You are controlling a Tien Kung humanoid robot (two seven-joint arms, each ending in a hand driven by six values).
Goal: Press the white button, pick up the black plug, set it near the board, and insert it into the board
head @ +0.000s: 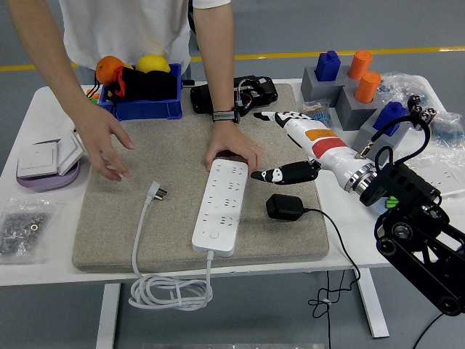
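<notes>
A white power strip (221,206) lies tilted on the grey mat (116,225), its white button (211,234) near the front end. One of the person's hands (234,147) rests on the strip's far end; the person's other hand (104,142) hovers over the mat's left side. The black plug (284,207) with its black cable lies on the mat to the right of the strip. My right hand (290,149) hangs open just above and behind the plug, fingers spread, thumb pointing toward the strip. My left arm is out of view.
The strip's white cord (168,291) coils off the front edge, its white plug (155,193) on the mat. A blue bin (142,107) with fruit, a black device (232,93), grey blocks with pegs (345,83), a switch stack (45,161) and bags of parts (23,227) ring the mat.
</notes>
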